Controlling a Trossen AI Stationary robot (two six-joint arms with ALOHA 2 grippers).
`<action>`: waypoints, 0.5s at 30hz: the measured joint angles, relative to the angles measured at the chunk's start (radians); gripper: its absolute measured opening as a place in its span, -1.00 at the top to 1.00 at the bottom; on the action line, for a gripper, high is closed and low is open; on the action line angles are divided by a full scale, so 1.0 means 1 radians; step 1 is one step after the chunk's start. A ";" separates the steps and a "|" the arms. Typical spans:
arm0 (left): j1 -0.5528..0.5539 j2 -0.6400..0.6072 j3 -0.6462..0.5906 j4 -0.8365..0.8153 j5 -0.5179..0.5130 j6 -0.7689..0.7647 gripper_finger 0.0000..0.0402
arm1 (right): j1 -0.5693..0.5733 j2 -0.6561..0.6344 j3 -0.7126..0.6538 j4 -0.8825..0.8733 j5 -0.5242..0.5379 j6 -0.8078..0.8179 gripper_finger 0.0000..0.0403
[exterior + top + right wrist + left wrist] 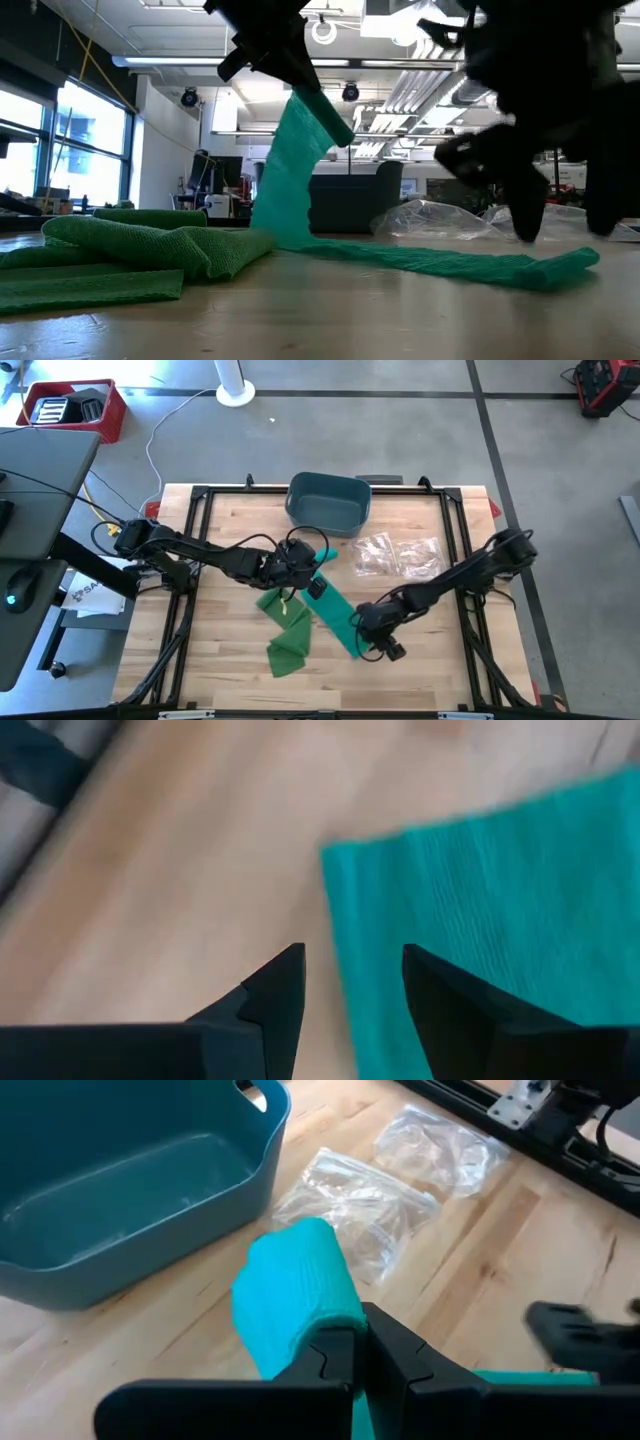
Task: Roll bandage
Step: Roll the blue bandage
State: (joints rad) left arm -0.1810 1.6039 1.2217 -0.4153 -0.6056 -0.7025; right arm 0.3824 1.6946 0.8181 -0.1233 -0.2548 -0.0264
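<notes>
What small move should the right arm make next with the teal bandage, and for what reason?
Probably lower the right hand and close it on the free end of the teal bandage. Its fingers are open just above that end, which lies flat on the table, while the left hand already holds the other end lifted, so rolling may begin there.

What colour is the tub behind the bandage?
Blue-grey tub, seen best in the left wrist view.

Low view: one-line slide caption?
Left gripper lifts one end of the teal elastic bandage off the wooden table; right gripper hovers open over the other.
</notes>
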 joint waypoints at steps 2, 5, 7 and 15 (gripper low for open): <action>0.000 0.000 0.000 0.004 0.000 0.000 1.00 | 0.000 0.043 0.000 0.012 0.014 -0.004 0.20; 0.000 0.000 0.000 0.028 0.000 -0.001 1.00 | 0.005 0.093 0.005 0.025 -0.003 -0.027 0.28; 0.000 -0.002 0.000 0.047 0.003 -0.001 1.00 | 0.015 0.112 0.008 0.016 0.023 0.002 0.41; 0.005 -0.107 0.000 0.082 -0.056 0.012 1.00 | 0.057 -0.010 -0.006 -0.150 0.040 0.345 0.95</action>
State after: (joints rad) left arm -0.1755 1.4967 1.2217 -0.3338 -0.6614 -0.6908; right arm 0.4394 1.6845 0.8125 -0.2735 -0.2147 0.3184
